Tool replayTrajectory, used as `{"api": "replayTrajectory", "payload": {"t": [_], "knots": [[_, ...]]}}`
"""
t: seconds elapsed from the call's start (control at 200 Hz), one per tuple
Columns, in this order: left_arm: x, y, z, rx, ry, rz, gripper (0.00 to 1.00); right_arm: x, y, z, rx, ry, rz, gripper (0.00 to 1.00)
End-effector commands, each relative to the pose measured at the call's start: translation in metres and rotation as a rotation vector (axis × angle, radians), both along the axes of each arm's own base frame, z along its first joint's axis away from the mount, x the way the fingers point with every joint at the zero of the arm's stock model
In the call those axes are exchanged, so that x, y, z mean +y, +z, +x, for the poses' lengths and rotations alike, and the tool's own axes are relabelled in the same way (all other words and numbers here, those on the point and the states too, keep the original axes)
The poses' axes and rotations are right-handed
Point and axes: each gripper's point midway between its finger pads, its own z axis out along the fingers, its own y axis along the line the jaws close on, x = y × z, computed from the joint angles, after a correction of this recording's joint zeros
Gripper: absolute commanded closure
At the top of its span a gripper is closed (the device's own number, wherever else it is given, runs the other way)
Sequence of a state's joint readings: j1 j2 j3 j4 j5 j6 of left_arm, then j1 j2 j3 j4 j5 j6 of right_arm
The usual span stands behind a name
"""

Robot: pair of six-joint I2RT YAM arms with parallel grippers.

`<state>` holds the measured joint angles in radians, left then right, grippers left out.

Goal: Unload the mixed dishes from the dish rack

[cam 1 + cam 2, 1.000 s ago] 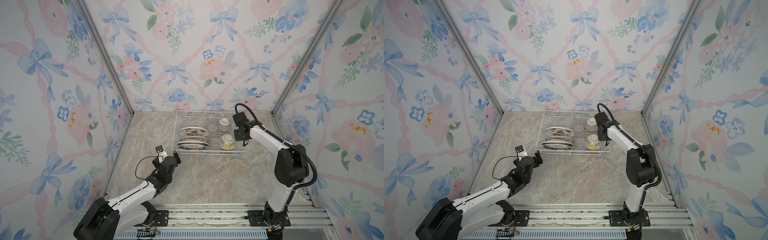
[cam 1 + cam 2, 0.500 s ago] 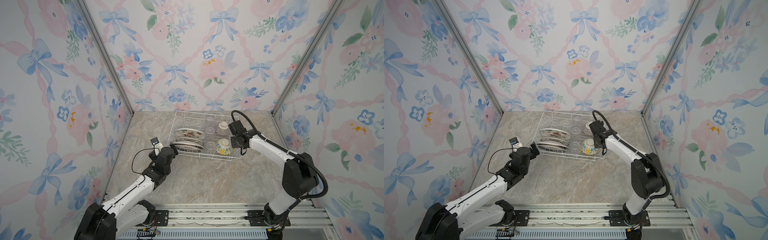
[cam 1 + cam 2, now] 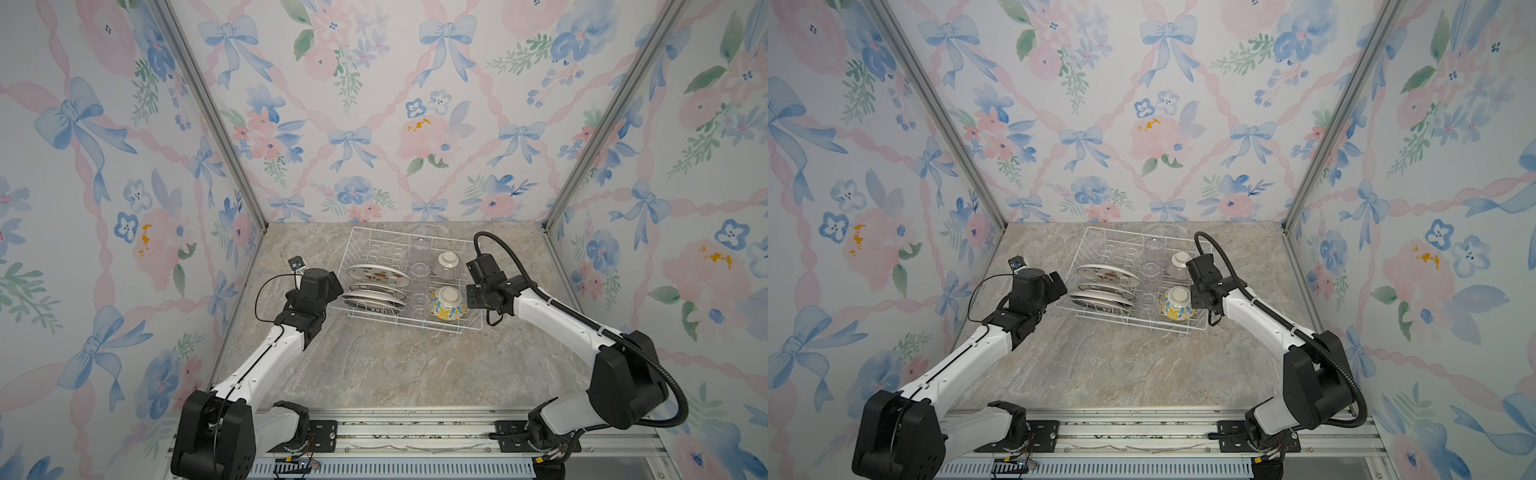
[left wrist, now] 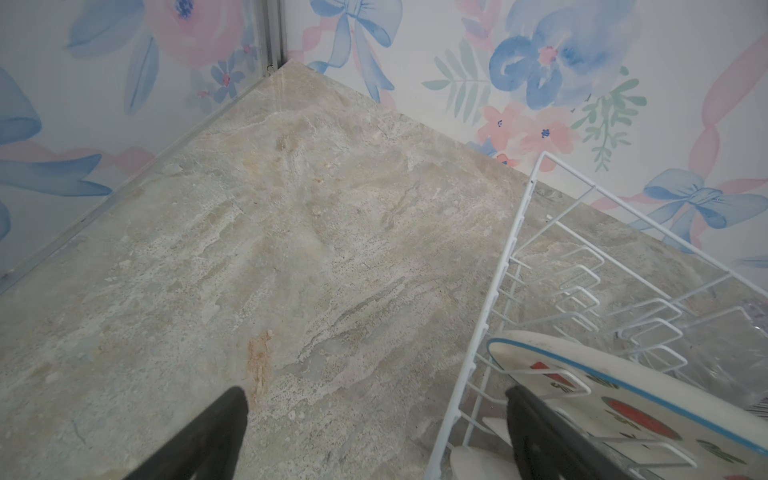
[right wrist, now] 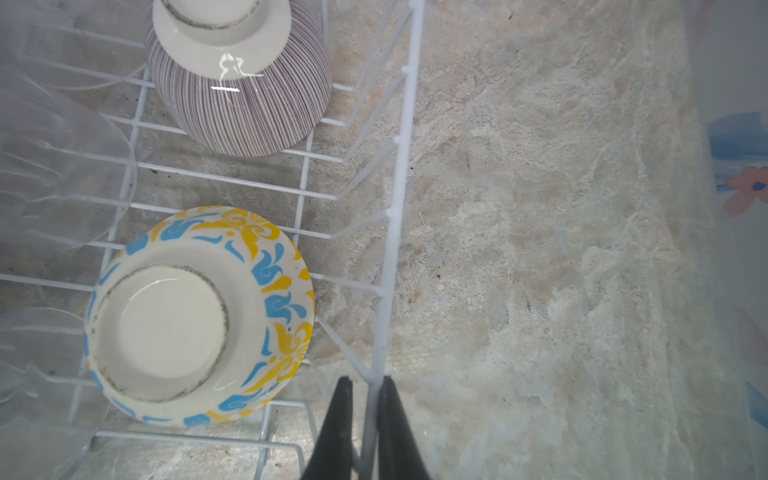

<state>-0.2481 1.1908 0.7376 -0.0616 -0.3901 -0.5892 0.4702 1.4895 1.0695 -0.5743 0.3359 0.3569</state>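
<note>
The white wire dish rack [image 3: 399, 323] [image 3: 1133, 322] sits askew at the back middle of the table. In it stand four plates, the rearmost with watermelons [image 3: 376, 274] [image 4: 623, 399]. It also holds clear glass cups [image 3: 419, 270] [image 5: 54, 174], an upturned purple-striped bowl [image 3: 445, 264] [image 5: 241, 83] and an upturned yellow-blue floral bowl [image 3: 446, 305] [image 5: 199, 316]. My right gripper [image 5: 368, 382] [image 3: 468, 293] is shut on the rack's right rim wire. My left gripper [image 4: 376, 395] [image 3: 334, 291] is open and straddles the rack's left rim. One finger is over the plates, the other over the table.
Marble tabletop [image 3: 395, 365] lies in front of the rack and to its left [image 4: 249, 249]. Floral walls close in the back and both sides. A metal rail [image 3: 415, 419] runs along the front edge between the two arm bases.
The rack has slid and turned toward the front with my right gripper holding its rim. My left gripper has travelled up and toward the back from the rack's front left corner to the rack's left rim.
</note>
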Motion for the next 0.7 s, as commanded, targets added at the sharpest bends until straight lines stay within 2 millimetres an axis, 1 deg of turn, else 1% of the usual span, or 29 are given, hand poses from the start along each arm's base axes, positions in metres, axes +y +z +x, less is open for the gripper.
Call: {"api": "replayTrajectory", "payload": {"t": [0.0, 0.085, 0.175, 0.27, 0.305, 0.4, 0.53, 0.695], "knots": [[-0.022, 0.011, 0.015, 0.006, -0.133, -0.007, 0.02, -0.005, -0.051, -0.065, 0.313, 0.107, -0.012, 1.0], [-0.021, 0.009, 0.022, 0.021, -0.139, 0.013, 0.04, 0.002, -0.049, -0.061, 0.304, 0.105, 0.071, 1.0], [-0.016, 0.004, 0.028, 0.035, -0.123, 0.015, 0.06, 0.003, -0.047, -0.057, 0.294, 0.089, 0.128, 1.0], [-0.015, -0.002, 0.037, 0.059, -0.134, 0.023, 0.17, 0.0, -0.048, -0.054, 0.295, 0.073, 0.169, 1.0], [-0.017, -0.004, 0.041, 0.067, -0.142, 0.023, 0.23, 0.001, -0.048, -0.053, 0.299, 0.072, 0.181, 1.0], [-0.022, -0.013, 0.05, 0.095, -0.171, 0.026, 0.32, 0.003, -0.048, -0.05, 0.301, 0.079, 0.201, 1.0], [-0.03, -0.026, 0.06, 0.134, -0.217, 0.033, 0.34, 0.01, -0.049, -0.043, 0.296, 0.079, 0.244, 1.0], [-0.027, -0.044, 0.068, 0.182, -0.207, 0.067, 0.37, 0.013, -0.052, -0.035, 0.284, 0.066, 0.261, 1.0]]}}
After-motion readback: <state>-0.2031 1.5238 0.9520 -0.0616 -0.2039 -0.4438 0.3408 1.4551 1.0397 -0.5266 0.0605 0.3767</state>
